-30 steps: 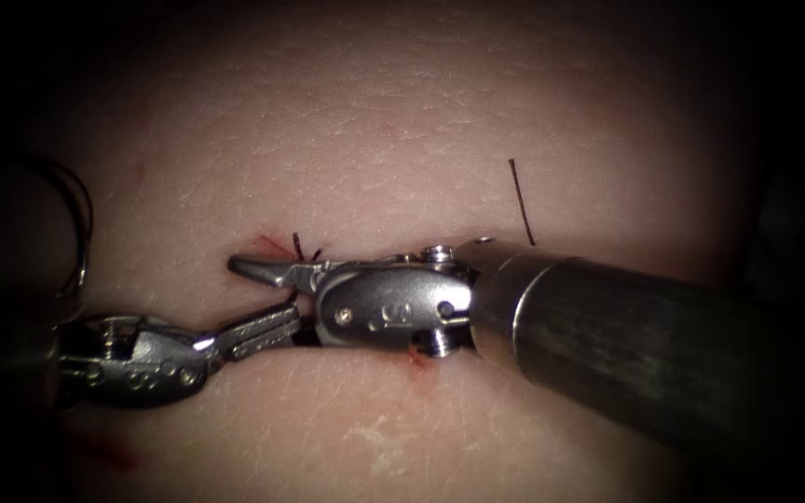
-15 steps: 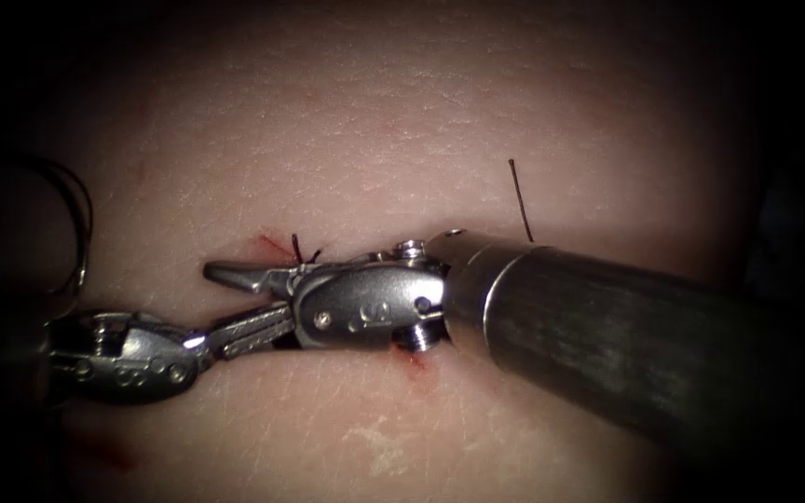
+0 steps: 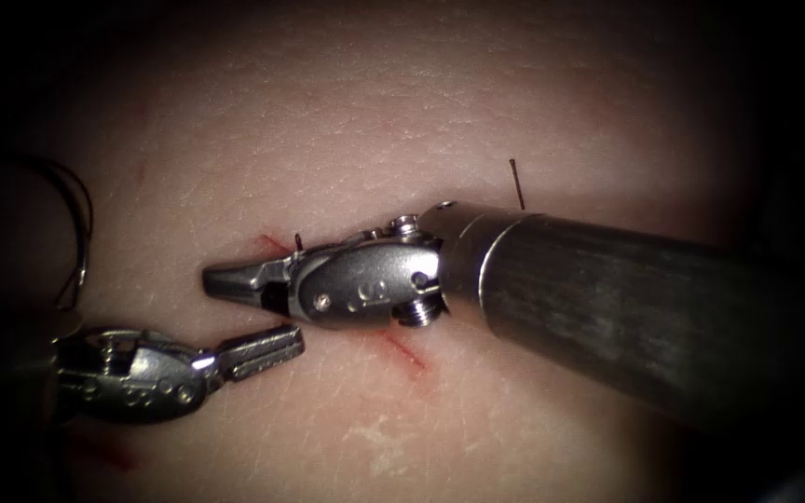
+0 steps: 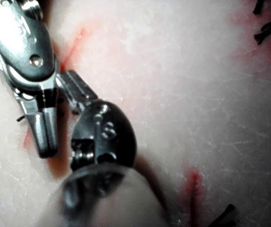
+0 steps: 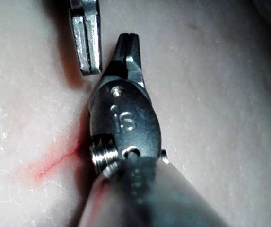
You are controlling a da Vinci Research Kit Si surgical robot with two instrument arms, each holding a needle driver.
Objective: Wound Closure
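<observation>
Both tools' jaws closed, empty.

Endoscope view: light pools on the middle of the tissue (image 3: pixel 375 121) and fades to black at every edge and corner. Glare glints off the right tool (image 3: pixel 221 279) and left tool (image 3: pixel 286 343). Wrist views are strongly lit.

The right tool (image 3: pixel 235 279) hides part of the cut (image 3: pixel 402 349); its shaft runs off-frame.
</observation>
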